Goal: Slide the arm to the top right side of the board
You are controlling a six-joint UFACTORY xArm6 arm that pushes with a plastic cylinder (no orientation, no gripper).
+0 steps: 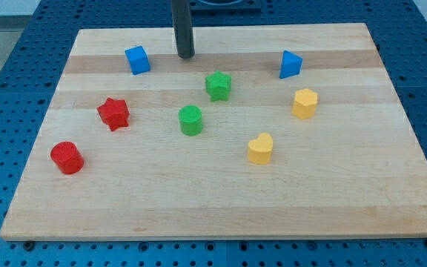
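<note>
The wooden board (221, 200) is seen lying flat on a blue perforated table (13, 59), and it fills most of the view. Its pale surface is what the blocks are slid across, which is presumably why it is kept level and bare.

The dark rod is seen entering from the view's top, standing upright. My tip (186, 56) is placed near the board's top edge, somewhat to the view's left of centre. It is found between the blue cube (137, 59), to the view's left, and the green star-shaped block (218, 86), below and to the view's right; neither is touched. No claw is fitted to this arm, so no open or closed state can be told.

The top right side of the board, where the arm is to be brought, is not yet reached. Near that region the blue triangular block (290, 64) is set, with the yellow hexagonal block (305, 103) just below it. A path along the top edge is judged to pass above the blue triangular block, so that nothing need be disturbed.

The remaining blocks are scattered well apart: the red star (113, 113) and the red cylinder (67, 157) towards the view's left, the green cylinder (190, 119) near the middle, and the yellow heart (260, 148) below it to the right.
</note>
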